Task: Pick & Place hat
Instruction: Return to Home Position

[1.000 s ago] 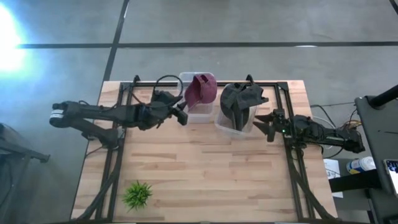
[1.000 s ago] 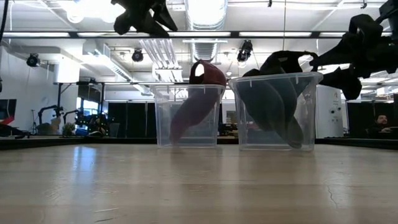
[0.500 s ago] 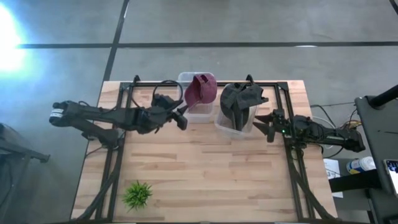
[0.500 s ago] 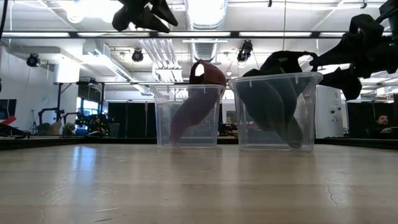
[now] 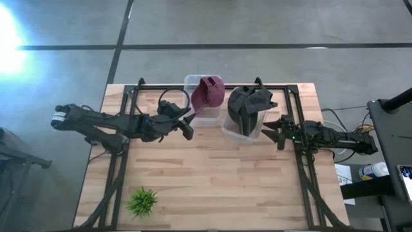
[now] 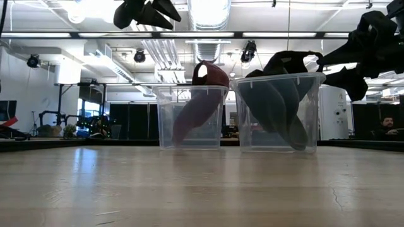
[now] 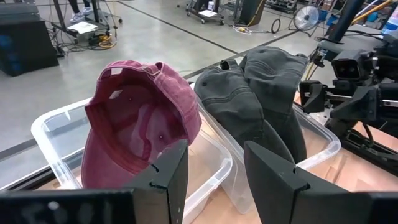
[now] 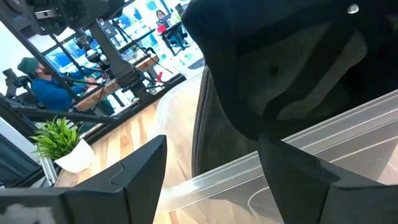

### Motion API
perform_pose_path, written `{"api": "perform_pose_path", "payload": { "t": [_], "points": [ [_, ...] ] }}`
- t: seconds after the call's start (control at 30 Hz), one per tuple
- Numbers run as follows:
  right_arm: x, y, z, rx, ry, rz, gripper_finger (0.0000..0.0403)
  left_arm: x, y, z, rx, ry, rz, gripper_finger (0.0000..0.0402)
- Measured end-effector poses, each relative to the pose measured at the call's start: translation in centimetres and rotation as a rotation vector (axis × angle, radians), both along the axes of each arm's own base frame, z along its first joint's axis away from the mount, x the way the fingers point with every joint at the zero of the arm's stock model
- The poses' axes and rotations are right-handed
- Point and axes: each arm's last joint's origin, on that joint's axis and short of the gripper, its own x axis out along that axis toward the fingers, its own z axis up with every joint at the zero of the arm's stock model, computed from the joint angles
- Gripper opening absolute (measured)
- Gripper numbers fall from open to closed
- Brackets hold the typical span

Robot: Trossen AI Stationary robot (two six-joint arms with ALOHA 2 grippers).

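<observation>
A maroon cap (image 5: 208, 92) stands on edge in the left clear bin (image 5: 193, 80) at the table's far side, its top above the rim; it also shows in the left wrist view (image 7: 134, 127). Dark grey caps (image 5: 248, 103) fill the right clear bin (image 5: 226, 129). My left gripper (image 5: 187, 127) is open and empty, high above the table, just left of and nearer than the maroon cap's bin (image 7: 214, 152). My right gripper (image 5: 271, 131) is open and empty, close beside the right bin's right wall, facing the dark caps (image 8: 211, 149).
A small potted plant (image 5: 142, 201) stands near the table's front left corner. Black frame rails (image 5: 122, 138) run along the table's left and right sides. The wooden tabletop (image 5: 212, 174) lies in front of the bins. People sit at desks in the room beyond (image 8: 46, 84).
My left gripper has drawn back from the maroon cap's bin, toward the table's near edge, staying open. The maroon cap stays in its bin.
</observation>
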Motion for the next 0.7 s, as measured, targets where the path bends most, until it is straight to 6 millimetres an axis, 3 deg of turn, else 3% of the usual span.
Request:
{"api": "perform_pose_path", "payload": {
  "t": [0.7],
  "points": [
    [0.02,0.01,-0.07,-0.077,0.027,0.017,0.0244,-0.01,-0.13,0.0,0.02,0.016,-0.012,0.0149]
  ]
}}
